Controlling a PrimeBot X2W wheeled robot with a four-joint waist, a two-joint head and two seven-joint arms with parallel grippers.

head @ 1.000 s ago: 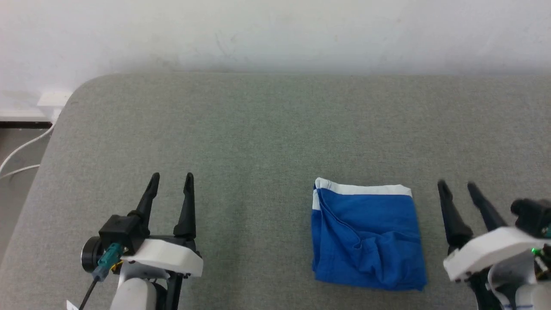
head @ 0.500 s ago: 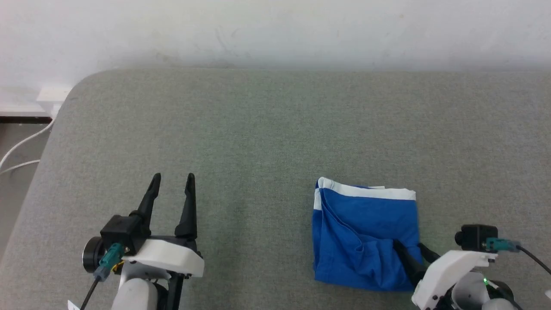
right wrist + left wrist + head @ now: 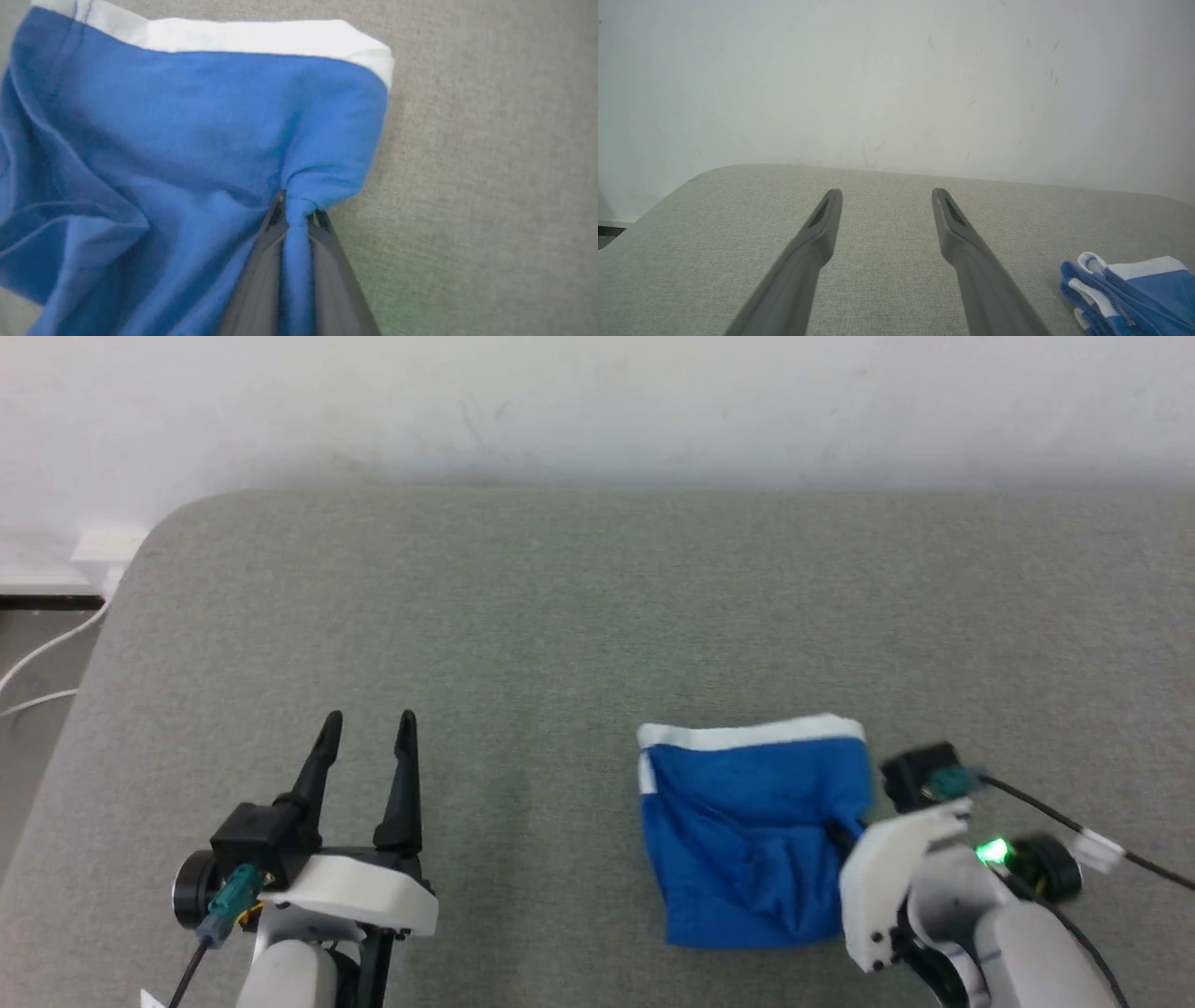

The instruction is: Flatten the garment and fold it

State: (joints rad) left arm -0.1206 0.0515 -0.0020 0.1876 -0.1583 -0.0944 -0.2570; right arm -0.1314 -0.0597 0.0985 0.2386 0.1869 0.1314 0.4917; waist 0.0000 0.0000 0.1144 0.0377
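Blue garment [image 3: 747, 840] on grey fabric surface [image 3: 523, 616], right gripper [image 3: 297, 211] pinching its edge, left gripper [image 3: 369, 719] spread wide

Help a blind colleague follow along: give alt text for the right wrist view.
Jaws of the right gripper are shut on a bunched fold of the blue garment, which lies rumpled on a grey fabric surface, white band at the top.
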